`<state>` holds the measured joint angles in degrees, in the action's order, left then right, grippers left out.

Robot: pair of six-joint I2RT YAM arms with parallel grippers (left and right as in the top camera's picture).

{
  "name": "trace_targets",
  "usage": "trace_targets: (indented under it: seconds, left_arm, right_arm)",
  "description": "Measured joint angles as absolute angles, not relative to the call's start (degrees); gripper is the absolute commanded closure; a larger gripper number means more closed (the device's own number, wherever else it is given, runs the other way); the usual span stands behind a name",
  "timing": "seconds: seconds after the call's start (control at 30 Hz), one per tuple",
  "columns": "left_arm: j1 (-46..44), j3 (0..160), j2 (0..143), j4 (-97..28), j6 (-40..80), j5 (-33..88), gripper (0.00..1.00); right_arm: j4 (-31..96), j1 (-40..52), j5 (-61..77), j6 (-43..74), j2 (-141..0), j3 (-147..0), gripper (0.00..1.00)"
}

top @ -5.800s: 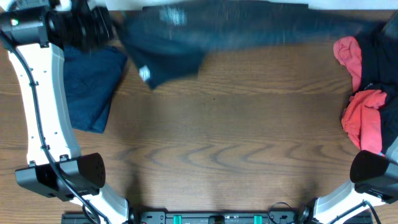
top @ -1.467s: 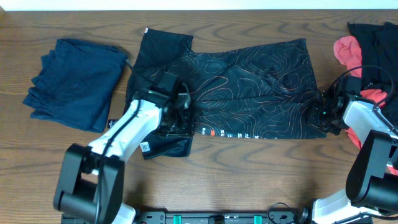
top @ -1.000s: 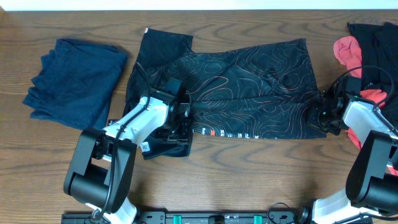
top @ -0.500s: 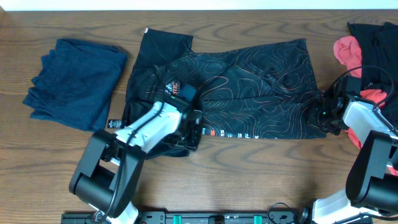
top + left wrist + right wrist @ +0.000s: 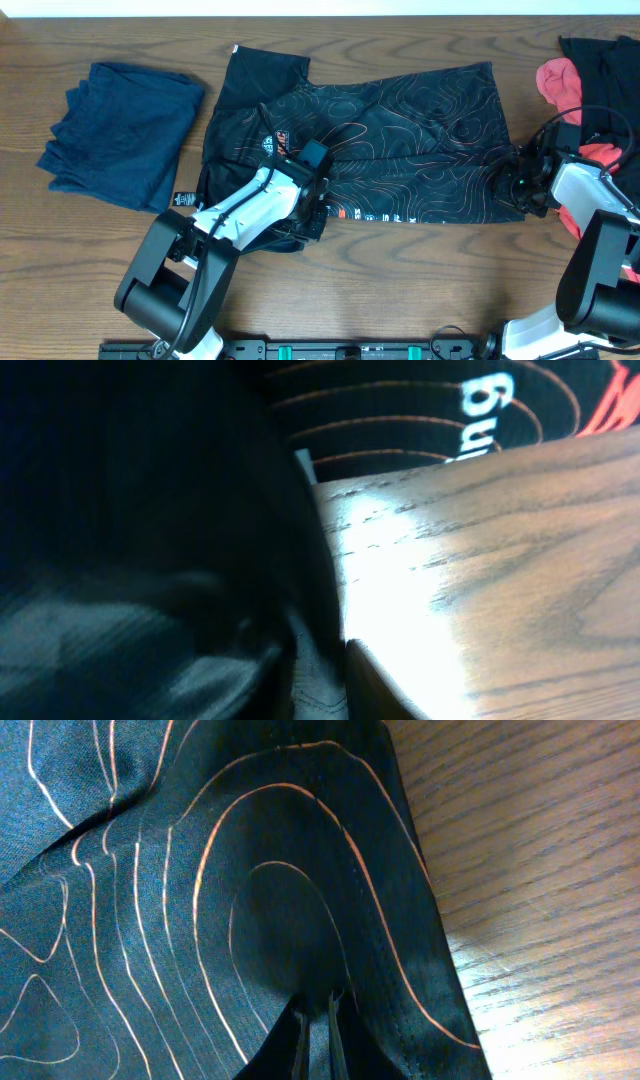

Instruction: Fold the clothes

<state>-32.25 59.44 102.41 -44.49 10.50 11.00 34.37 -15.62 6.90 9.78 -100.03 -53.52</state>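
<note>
Jersey [image 5: 400, 150] lay spread flat across the upper middle of the overhead frame, long axis left to right, its sleeve [image 5: 265, 70] pointing toward the upper left. My right gripper [image 5: 520, 187] was pinched narrow on the right edge. My left gripper [image 5: 316, 205] sat at the lower edge, partly against the cloth, its jaws nearly closed. I judged only the left should move, adjusting the fabric while the right stayed put.
</note>
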Motion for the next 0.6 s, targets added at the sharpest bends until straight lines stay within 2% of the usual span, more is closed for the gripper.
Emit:
trace_targets:
  seconds: [0.37, 0.6]
  left_arm:
    - [-31.79, 59.64, 102.21, -45.6, 10.28, 10.44, 0.94]
    - [-25.85, 68.34, 97.58, -43.44, 8.51, 10.24, 0.94]
  right_arm:
    - [34.52, -15.62, 6.92, 9.78, -100.03, -53.52, 0.92]
    - [34.52, -15.62, 6.9, 9.78, -100.03, -53.52, 0.92]
